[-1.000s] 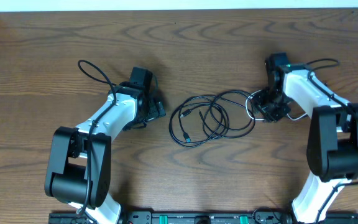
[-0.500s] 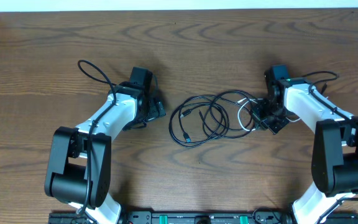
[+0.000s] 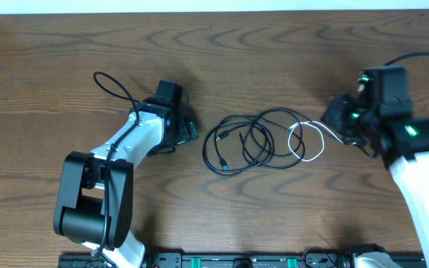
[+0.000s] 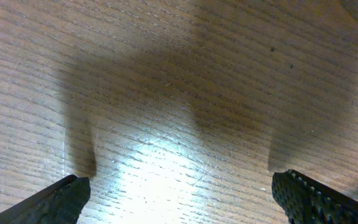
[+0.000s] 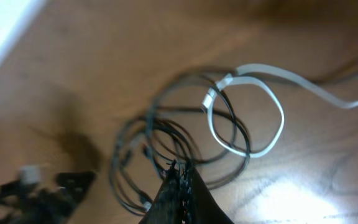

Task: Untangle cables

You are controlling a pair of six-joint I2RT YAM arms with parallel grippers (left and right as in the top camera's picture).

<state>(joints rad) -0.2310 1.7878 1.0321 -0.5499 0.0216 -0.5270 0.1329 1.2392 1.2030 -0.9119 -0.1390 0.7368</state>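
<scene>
- In the middle of the bench (image 3: 237, 59) lay the cables: black coils (image 3: 248, 141), with the white cable (image 3: 309, 141) looped over their right edge.
- The heap's long axis ran left to right, and the white tail pointed toward the right claw (image 5: 180, 177).
- That claw was pinched shut just beyond the tail; I couldn't see anything caught in it.
- The left claw (image 4: 179, 186) hung wide over bare wood, near the coils' left side.
- The right one looked better placed for the white cable.
</scene>
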